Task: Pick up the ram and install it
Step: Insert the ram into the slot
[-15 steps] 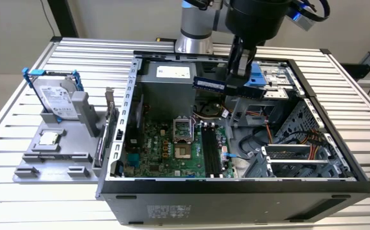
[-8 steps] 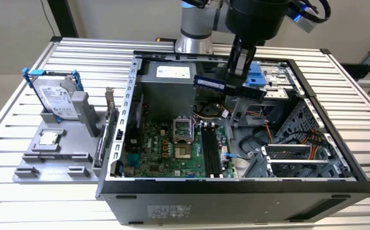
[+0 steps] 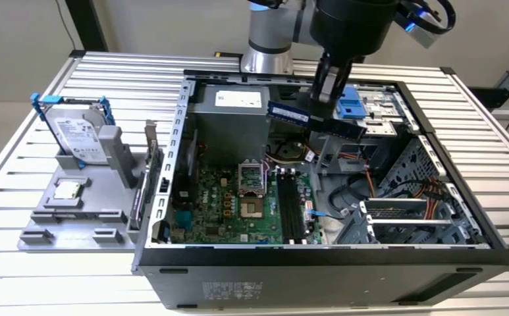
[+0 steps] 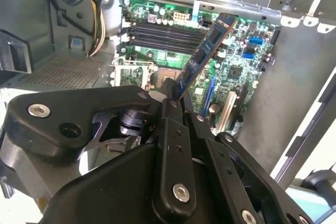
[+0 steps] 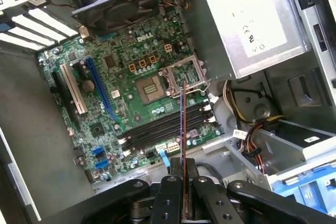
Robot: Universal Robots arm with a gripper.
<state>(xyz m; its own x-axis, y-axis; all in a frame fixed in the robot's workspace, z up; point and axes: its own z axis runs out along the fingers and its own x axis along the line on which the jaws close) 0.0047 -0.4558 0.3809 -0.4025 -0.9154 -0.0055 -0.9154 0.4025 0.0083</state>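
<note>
Exterior view: the ram (image 3: 314, 120) hangs in the air over the open computer case (image 3: 465, 217), resting on nothing. The fingers (image 3: 326, 82) are closed on the middle of it, and the stick juts out past the fingertips on both sides at a tilt.

In the first wrist view the stick is seen edge-on, clamped between the two fingers (image 5: 170, 192) on its flat faces. The black memory slots (image 5: 160, 127) lie on the motherboard (image 5: 121, 93) well beyond the fingertips and appear unoccupied. The second wrist view shows one end jutting out past the fingers.

Assessment: the part looks light, thin and stiff, and likely brittle under bending. It is smooth-faced, so it could pivot in an end grip. The flat faces near an end or the long bare edge seem the sound places to hold. The contact edge and mounted chips are best left untouched.

The hard drive (image 3: 78, 135) stands on the bench (image 3: 482, 99), well apart from the fingers, toward the exterior view's left.
</note>
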